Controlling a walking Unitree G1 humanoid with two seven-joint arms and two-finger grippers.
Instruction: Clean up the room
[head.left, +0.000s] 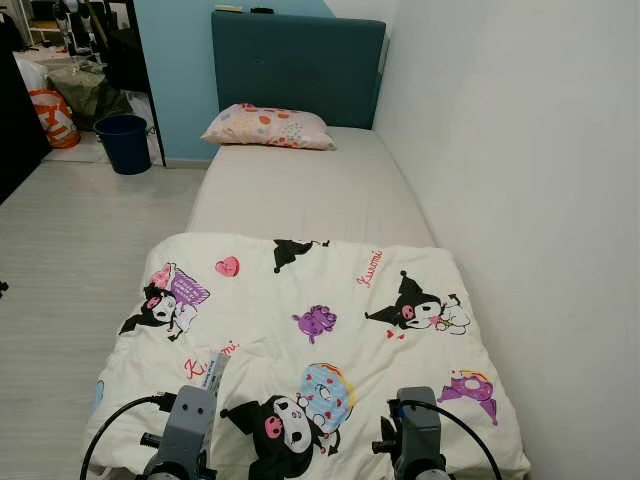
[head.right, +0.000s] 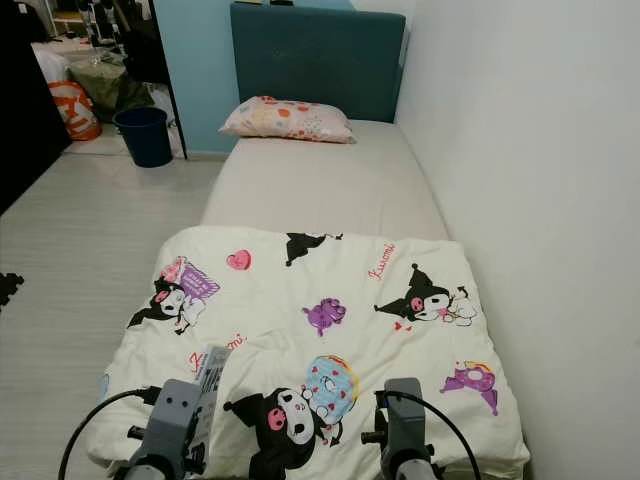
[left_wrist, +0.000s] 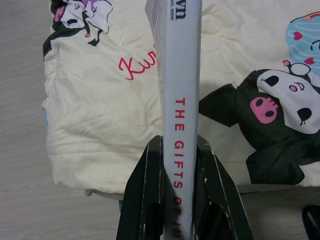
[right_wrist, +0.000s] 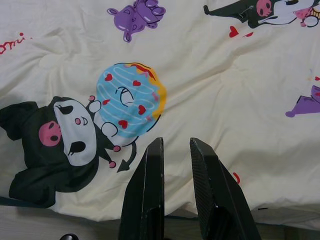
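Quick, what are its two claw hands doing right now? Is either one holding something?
Left gripper: jaws shut on a thin grey book, held above the cartoon blanket.
Right gripper: jaws slightly open, holding nothing, above the blanket.

Both eye views look forward and down from the head along the bed (head.left: 310, 190) toward its headboard (head.left: 297, 65). Each wrist view looks close down along its claw at the quilt's (right_wrist: 210, 75) near edge, which the eye views share.
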